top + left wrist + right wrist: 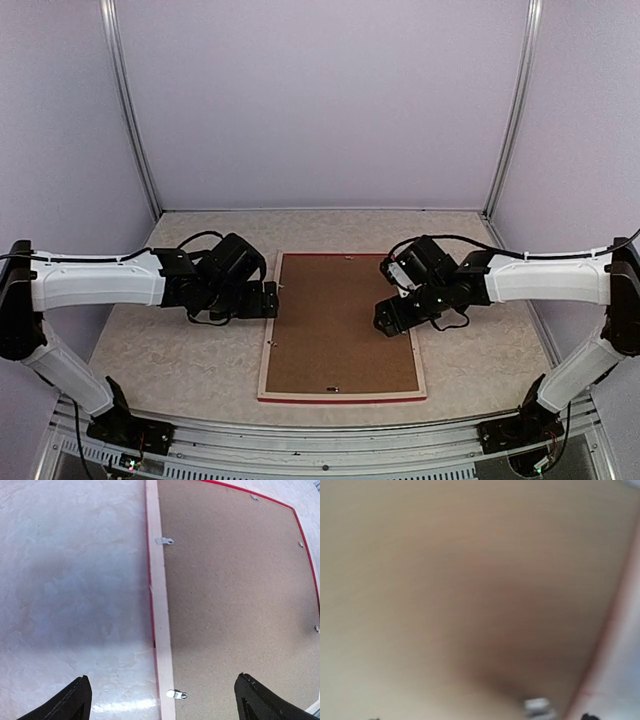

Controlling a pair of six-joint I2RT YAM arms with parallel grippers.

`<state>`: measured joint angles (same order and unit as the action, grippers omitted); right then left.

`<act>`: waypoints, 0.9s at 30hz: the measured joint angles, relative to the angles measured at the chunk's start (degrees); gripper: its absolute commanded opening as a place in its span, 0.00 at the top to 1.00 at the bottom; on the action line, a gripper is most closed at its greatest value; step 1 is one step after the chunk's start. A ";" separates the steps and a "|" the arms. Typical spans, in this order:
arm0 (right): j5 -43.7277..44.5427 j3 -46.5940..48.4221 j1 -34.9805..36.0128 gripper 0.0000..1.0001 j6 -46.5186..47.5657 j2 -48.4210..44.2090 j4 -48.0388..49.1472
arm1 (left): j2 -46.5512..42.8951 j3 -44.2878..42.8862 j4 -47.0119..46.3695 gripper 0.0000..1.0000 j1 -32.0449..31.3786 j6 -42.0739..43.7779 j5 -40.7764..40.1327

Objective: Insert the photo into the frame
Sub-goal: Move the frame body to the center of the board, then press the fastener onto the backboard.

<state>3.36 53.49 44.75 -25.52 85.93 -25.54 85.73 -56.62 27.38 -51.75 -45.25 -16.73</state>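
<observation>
The frame [267, 345] lies face down on the table, pale wood back up, with a red edge along its near side. A plain brown backing board [340, 320] fills it, and the photo is hidden. My left gripper [270, 300] hovers open over the frame's left rail [160, 605], its fingers straddling the rail, the gripper [161, 680] holding nothing. My right gripper [392, 318] sits low over the board [445, 580] near the frame's right rail [615, 645]. That view is blurred and shows only the tips at the bottom corners, wide apart.
Small metal turn clips [164, 541] [177, 695] sit along the left rail, and another clip [537, 706] shows by the right rail. The pale marbled tabletop [170, 340] surrounds the frame. Grey walls with metal posts enclose the back and sides.
</observation>
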 measured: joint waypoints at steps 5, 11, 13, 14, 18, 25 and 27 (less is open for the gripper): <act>-0.17 2.16 9.81 0.16 5.07 1.33 0.09 | -1.38 -0.33 1.64 0.01 3.82 2.45 -1.29; -1.97 6.10 17.38 0.16 10.23 7.19 0.76 | -2.95 -0.81 1.92 0.01 8.81 5.01 -1.36; -2.29 6.67 18.91 0.16 11.52 8.46 0.96 | -3.78 -0.83 1.92 0.01 9.64 5.57 -1.31; -2.32 7.02 19.78 0.16 12.33 9.01 1.01 | -4.17 -0.83 1.92 0.01 9.90 5.84 -1.29; -2.49 8.61 22.77 0.16 14.36 10.51 1.03 | -4.59 -0.83 1.90 0.01 10.21 6.40 -1.05; -1.33 10.73 26.95 0.17 16.65 13.55 0.94 | -4.59 -0.83 1.84 0.01 10.23 6.78 0.07; -0.81 10.73 27.28 0.17 16.94 14.45 0.68 | -4.57 -0.83 1.84 0.01 10.23 6.78 0.35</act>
<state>2.55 64.23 72.03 -8.58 100.38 -24.86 81.17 -57.45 29.21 -41.52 -38.48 -16.38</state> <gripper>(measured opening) 0.836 0.989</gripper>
